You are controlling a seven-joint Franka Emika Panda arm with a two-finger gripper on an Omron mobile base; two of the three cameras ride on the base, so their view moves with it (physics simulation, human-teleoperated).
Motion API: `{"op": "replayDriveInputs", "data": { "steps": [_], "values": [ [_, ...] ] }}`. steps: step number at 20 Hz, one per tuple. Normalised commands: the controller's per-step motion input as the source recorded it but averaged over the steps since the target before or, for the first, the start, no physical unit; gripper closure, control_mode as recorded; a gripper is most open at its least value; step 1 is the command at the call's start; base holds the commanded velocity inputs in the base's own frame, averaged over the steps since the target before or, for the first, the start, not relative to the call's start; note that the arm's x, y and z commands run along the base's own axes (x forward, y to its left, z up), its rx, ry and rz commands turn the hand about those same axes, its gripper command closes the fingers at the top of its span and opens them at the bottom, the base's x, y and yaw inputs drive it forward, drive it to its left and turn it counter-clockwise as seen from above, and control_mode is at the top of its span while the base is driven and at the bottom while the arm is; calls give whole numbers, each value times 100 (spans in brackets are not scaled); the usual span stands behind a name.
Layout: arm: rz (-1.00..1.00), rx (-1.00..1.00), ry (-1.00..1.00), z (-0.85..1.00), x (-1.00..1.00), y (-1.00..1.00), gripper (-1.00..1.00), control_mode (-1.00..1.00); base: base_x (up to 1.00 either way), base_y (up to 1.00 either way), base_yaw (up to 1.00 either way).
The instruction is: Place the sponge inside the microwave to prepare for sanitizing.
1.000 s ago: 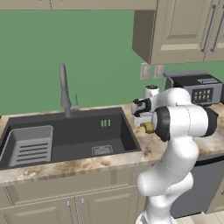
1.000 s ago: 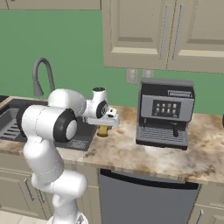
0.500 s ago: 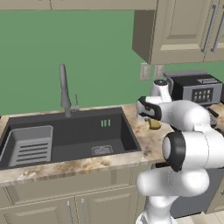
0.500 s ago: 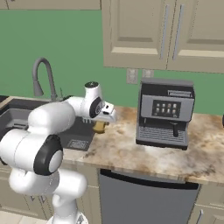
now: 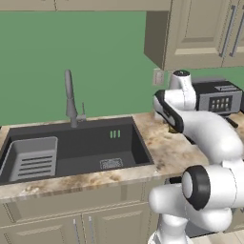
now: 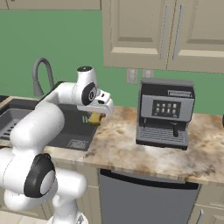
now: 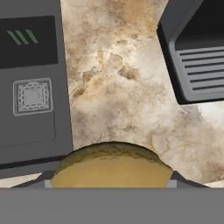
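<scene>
A beige marbled counter [image 6: 131,144] runs along the green wall. A dark sink [image 5: 81,147] is set into it, with a grey faucet [image 5: 70,97] standing on the rim behind the basin. To the right of the sink, well apart from it, a silver-black coffee machine [image 6: 165,113] stands on the stone.

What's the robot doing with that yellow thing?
The robot's gripper is holding the sponge up above the counter, between the sink and the coffee machine. In the hand view the sponge sits squeezed between the fingers, with bare counter below it. It is meant to go into a microwave, so that step is not done yet.
</scene>
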Motion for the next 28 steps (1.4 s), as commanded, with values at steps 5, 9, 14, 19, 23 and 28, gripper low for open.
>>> {"op": "replayDriveInputs", "data": {
  "steps": [5, 9, 14, 19, 23, 28],
  "values": [
    [-1, 0, 12, 67, -34, 0, 100, -100, 0, 0, 0],
    [-2, 0, 15, 44, -50, 2, 100, -100, 0, 0, 0],
    [-1, 0, 10, 37, -56, 0, 100, -100, 0, 0, 0],
    [-3, 0, 0, -3, -39, 0, 100, -100, 0, 0, 0],
    [-3, 0, 0, -4, -51, 0, 100, -100, 0, 0, 0],
    [-4, 0, 4, 0, -30, 9, 100, -100, 0, 0, 0]
  ]
}}
